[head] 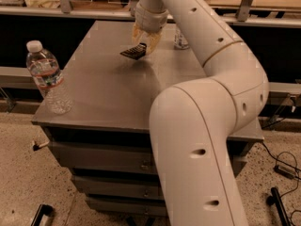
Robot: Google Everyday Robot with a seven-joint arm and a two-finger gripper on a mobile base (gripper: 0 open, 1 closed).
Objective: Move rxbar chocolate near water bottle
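Got the rxbar chocolate (pixel 134 52) pinched in the gripper (pixel 144 44), well away from the water bottle (pixel 47 76).

From my seat the fingers are clamped on one end of the bar, and it hangs tilted just above the grey table (pixel 108 91) with its shadow underneath. The water bottle stands upright at the table's near left corner, so the bar and gripper sit far behind it and off to its right, toward the back of the tabletop. There's a second small bottle (pixel 180 39) even further right of the water bottle, mostly hidden behind the arm (pixel 207 126), which fills most of my view on that side.
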